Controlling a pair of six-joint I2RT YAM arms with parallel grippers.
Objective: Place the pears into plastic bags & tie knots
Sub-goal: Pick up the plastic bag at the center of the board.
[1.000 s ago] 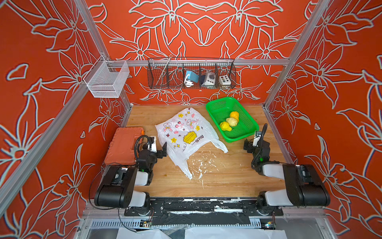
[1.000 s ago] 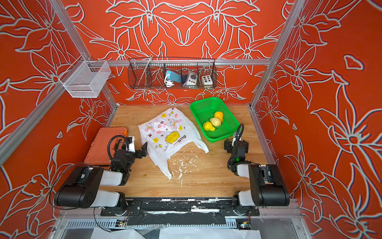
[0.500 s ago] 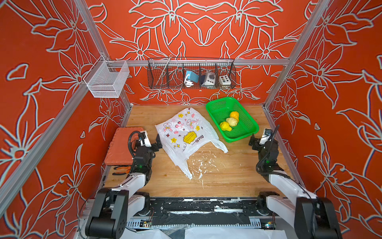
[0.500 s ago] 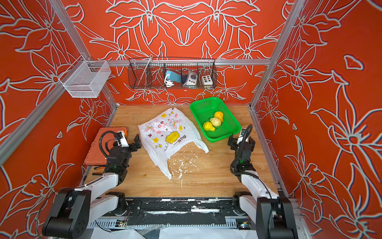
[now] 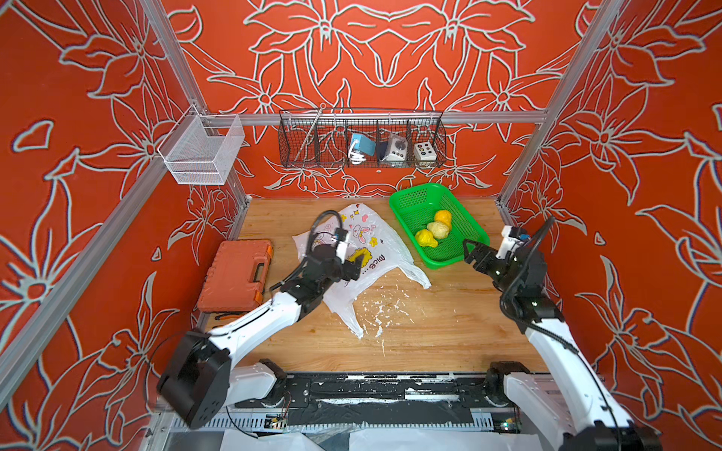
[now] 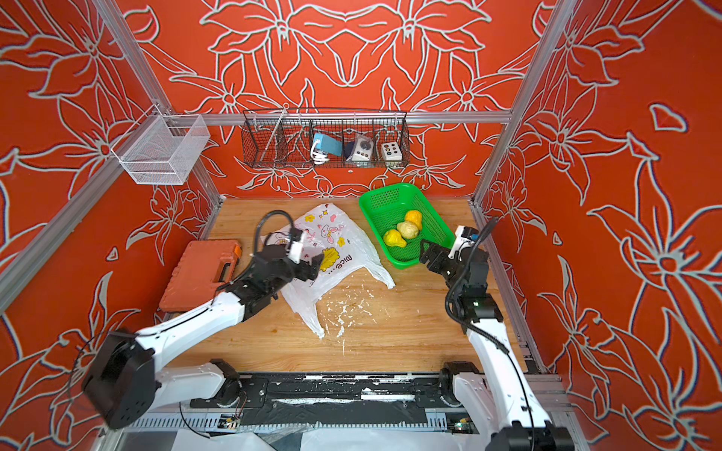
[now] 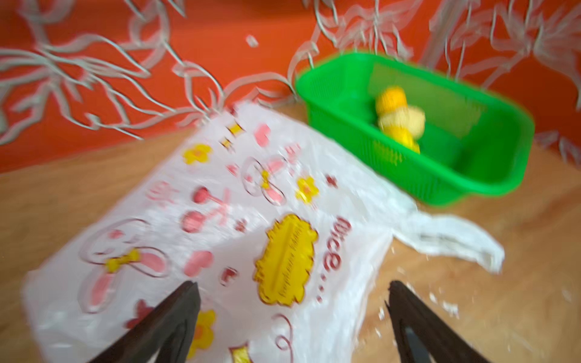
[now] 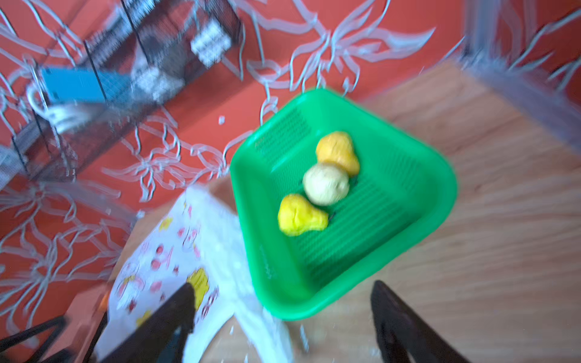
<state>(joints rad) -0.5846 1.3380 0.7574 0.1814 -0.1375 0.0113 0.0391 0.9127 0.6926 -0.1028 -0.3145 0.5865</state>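
Left gripper (image 7: 292, 283): jaws spread, empty, held over the plastic bag's (image 5: 375, 238) near half.
Right gripper (image 8: 283, 284): jaws spread, empty, just beside the green basket's (image 5: 441, 262) near end.
Plastic bag: laid flat mid-table.
Pears (image 5: 437, 229): three clustered in the basket, far right corner.
Risk: both film layers may be pinched together, keeping the mouth shut; the basket may be shoved.

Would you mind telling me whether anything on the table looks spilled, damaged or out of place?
White flecks are scattered over the wooden table beside the handles of the plastic bag, like spilled crumbs or torn scraps; what they are is unclear. The black front rail looks scuffed white. The pears lie tidily in the green basket.
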